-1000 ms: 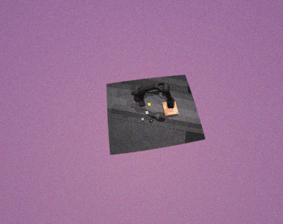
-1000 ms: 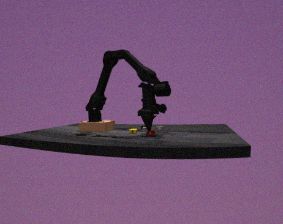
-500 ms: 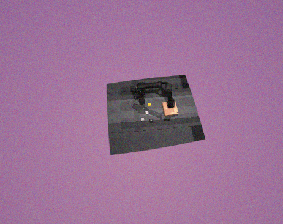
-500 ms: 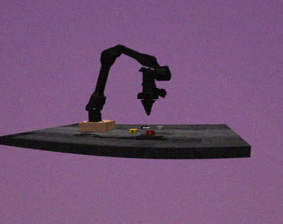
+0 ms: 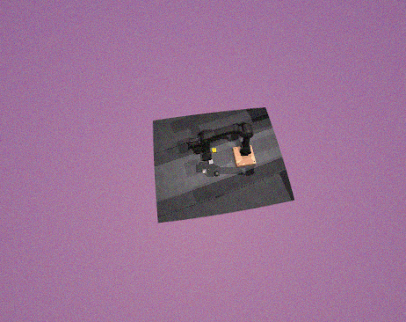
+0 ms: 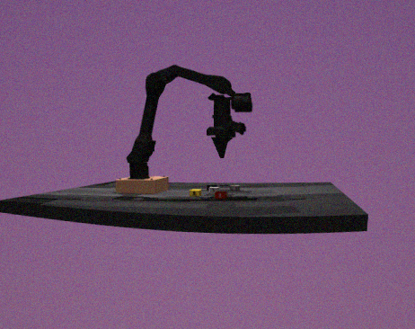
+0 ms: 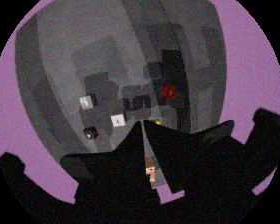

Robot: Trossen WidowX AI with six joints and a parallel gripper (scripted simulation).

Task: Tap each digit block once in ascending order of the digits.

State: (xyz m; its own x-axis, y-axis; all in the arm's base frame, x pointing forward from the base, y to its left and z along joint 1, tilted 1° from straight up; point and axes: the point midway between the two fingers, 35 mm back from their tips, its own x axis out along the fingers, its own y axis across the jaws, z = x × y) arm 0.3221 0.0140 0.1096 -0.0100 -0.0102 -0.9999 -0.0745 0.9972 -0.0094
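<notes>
Small digit blocks lie on the dark table in front of the arm. In the exterior view I see a yellow block, a red block, a white block and a grey block. The yellow block and a white block also show in the top view. The wrist view shows the red block and two white blocks far below. My gripper is shut on nothing and hangs high above the blocks, pointing down. The digits are too small to read.
The arm stands on a tan wooden base on the left part of the table in the exterior view. The table is a dark slab with purple background all around its edges.
</notes>
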